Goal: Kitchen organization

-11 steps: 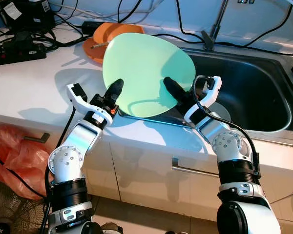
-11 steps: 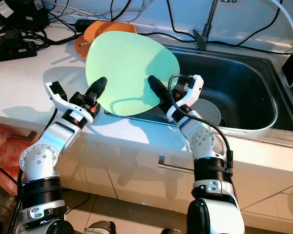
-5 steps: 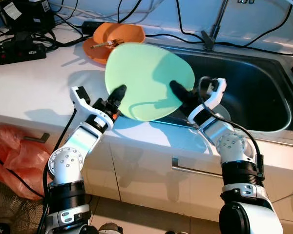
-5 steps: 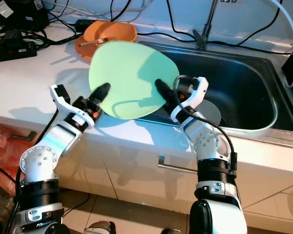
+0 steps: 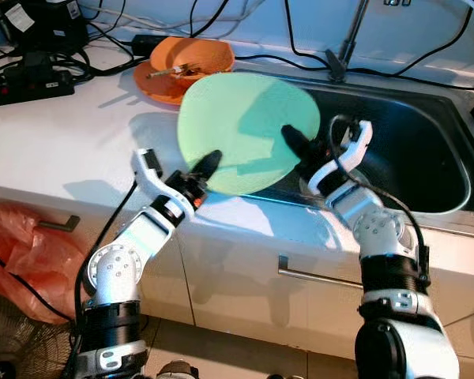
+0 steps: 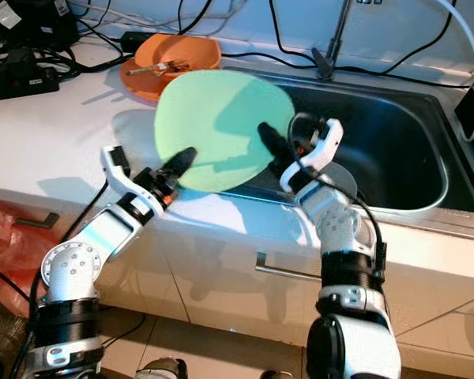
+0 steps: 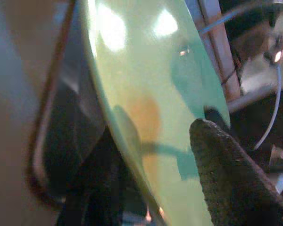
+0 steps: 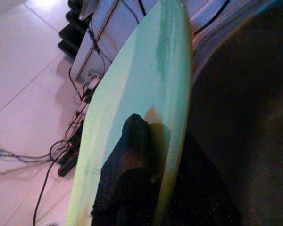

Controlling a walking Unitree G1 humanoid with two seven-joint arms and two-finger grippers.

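Tabletop [image 5: 55, 134] — white, with cables and a power strip [image 5: 28, 83] along the back wall. Set into it on the robot's right, a steel sink [image 5: 411, 150], tap stem rising behind it. A red bag [image 5: 20, 245] hangs below the tabletop's front edge on the left.

Green plate [image 5: 245, 130] — held in the air, tilted up on edge, over the seam between tabletop and sink. Its lower rim is near the sink's front-left corner; I cannot tell whether it touches. Behind it on the tabletop sits an orange bowl on an orange plate [image 5: 186, 63], with what looks like a utensil inside.

Left gripper [image 5: 201, 170]: jaws pinched narrow on the plate's lower-left rim; the left wrist view shows one finger on each face. Right gripper [image 5: 300, 150]: jaws likewise closed on the right rim, one finger lying across the near face, the other behind.

Step in hand, as judged: two-handed carry of the plate, at the sink's edge. Whether it is bound for the basin or for the tabletop cannot be read from this moment.

Next move calls for both arms travelling together at matched pace, keeping the tilt steady so the rim does not twist out of either grip, then lowering until the plate is supported before either gripper lets go.
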